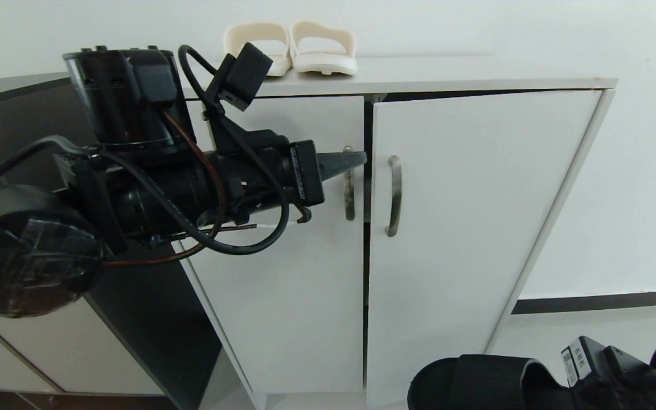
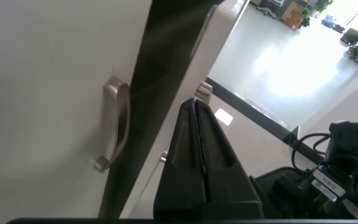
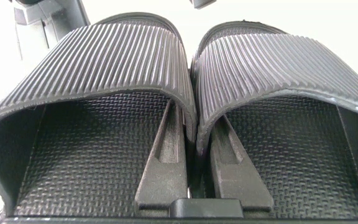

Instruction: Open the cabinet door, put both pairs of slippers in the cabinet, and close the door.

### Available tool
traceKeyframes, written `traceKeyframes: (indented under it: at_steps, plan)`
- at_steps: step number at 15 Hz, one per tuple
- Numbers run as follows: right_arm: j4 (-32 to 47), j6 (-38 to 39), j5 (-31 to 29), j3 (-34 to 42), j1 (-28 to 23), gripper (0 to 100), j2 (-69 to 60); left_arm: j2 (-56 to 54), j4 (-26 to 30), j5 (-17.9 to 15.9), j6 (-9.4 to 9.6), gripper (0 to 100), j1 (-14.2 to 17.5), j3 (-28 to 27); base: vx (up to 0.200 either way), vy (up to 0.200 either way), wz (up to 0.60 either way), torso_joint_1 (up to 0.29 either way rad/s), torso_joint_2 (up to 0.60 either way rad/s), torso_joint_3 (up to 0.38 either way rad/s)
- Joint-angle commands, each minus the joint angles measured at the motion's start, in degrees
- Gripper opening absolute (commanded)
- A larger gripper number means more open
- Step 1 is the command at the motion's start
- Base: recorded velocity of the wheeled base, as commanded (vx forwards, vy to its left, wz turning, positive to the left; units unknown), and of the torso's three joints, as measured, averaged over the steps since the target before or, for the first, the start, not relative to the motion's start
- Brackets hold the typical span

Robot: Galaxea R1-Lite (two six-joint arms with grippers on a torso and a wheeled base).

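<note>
Two pairs of slippers are in view. One pair of soft cream slide slippers (image 1: 291, 48) sits side by side on the flat top of the white wooden cabinet (image 1: 447, 73), near its back edge by the wall. The other pair, black rubber slippers with ribbed straps (image 3: 129, 68), is low down near the foot of the cabinet, off to its right side.

The right claw (image 3: 196, 115) holds the black pair. One finger goes inside each slipper, and the two fingers squeeze the inner walls of the slippers together between them. The slippers are pressed side by side.

The cabinet has two white doors. The left door (image 1: 288, 273) looks flat and closed. The right door (image 1: 464, 199) stands out a little, with a dark gap along its top and down the middle. Each door has a curved silver metal handle: the left handle (image 1: 349, 188) and the right handle (image 1: 394, 196) sit near each other, one on each side of the gap.

The left claw (image 1: 356, 158) points sideways at the dark gap, right by the top of the left handle. Its two black fingers are pressed together with nothing between them. I cannot tell if the tip touches a door.

One small white sticker (image 1: 574, 360) with black marks is on the right arm. Its print is too small to read.

A dark grey cabinet (image 1: 20, 114) stands just beside the white one on its left.
</note>
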Motion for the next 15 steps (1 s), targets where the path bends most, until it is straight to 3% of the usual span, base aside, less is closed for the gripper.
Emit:
traceKeyframes:
  at_steps: [1, 7, 15]
  plan:
    - [-0.1, 0.0, 0.0, 0.1, 0.0, 0, -0.1, 3.7, 0.1, 0.0, -0.76, 0, 0.1, -3.5, 0.000, 0.000, 0.00, 0.000, 0.00, 0.000]
    - [0.0, 0.0, 0.0, 0.1, 0.0, 0, 0.0, 9.8, 0.0, 1.9, -0.76, 0, 0.1, -10.7, 0.000, 0.000, 0.00, 0.000, 0.00, 0.000]
    - [0.1, -0.1, -0.1, 0.4, 0.2, 0, 0.2, 8.1, 0.1, 2.0, -1.99, 0, -1.3, -10.0, 0.000, 0.000, 0.00, 0.000, 0.00, 0.000]
